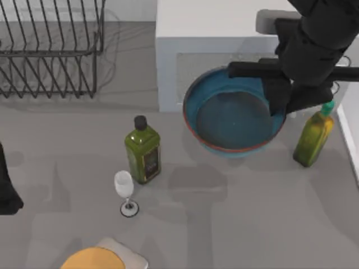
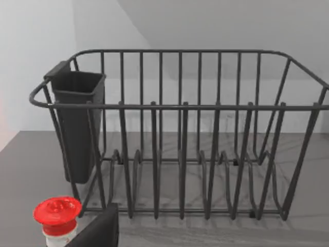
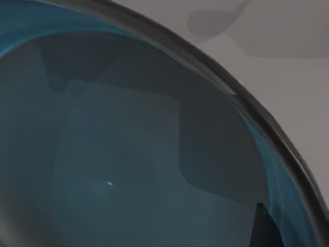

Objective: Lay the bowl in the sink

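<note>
The bowl (image 1: 233,115) is wide and round, glossy blue inside with a thin reddish-brown rim. It hangs above the table at the front wall of the white microwave (image 1: 202,25), casting a shadow on the table below. My right gripper (image 1: 279,101) is shut on the bowl's right rim, with the dark arm above it. The right wrist view looks down into the bowl's blue inside (image 3: 128,154), its dark rim curving across. My left arm (image 1: 5,190) is parked at the table's left edge.
A wire dish rack (image 1: 50,50) (image 2: 180,154) with a dark cutlery cup (image 2: 77,123) stands back left. A green bottle (image 1: 143,151) and wine glass (image 1: 125,190) stand mid-table. Another green bottle (image 1: 313,137) stands right of the bowl. A yellow-orange round thing (image 1: 92,259) lies at the front. A red-capped bottle (image 2: 57,213) stands by the rack.
</note>
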### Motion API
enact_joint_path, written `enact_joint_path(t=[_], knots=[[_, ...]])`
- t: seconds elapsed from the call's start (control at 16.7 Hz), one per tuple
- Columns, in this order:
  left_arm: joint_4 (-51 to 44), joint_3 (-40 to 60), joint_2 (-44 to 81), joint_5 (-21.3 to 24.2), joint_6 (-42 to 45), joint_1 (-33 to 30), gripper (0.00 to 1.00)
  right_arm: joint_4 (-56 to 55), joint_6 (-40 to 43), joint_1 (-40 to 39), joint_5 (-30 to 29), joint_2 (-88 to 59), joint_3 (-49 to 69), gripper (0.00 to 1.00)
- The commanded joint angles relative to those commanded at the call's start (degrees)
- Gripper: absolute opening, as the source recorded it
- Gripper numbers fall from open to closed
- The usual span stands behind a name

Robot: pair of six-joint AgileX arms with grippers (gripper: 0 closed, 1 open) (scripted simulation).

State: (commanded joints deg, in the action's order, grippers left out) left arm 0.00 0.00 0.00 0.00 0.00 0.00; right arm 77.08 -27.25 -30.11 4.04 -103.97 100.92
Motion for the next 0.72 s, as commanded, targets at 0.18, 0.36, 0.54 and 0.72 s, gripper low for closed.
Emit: enact_joint_path(t=[0.18,0.36,0.54,0.72], knots=[[0.0,0.0,0.0,0.0,0.0,0.0,1.0,-8.7,4.3,1.2,4.2,5.1,0.3,0.0],[0.0,0.0,0.0,0.0,0.0,0.0,1.0,-22.0,7.9,4.9,7.2,9.1,-1.6,0.0],[0.0,0.0,0.0,0.0,0.0,0.0,1.0,-40.5,11.0,10.4,9.6,12.2,-7.8,0.0],[0.0,0.0,0.0,0.0,0.0,0.0,1.0,-62.8,13.5,17.6,12.1,13.9,-18.0,0.0]])
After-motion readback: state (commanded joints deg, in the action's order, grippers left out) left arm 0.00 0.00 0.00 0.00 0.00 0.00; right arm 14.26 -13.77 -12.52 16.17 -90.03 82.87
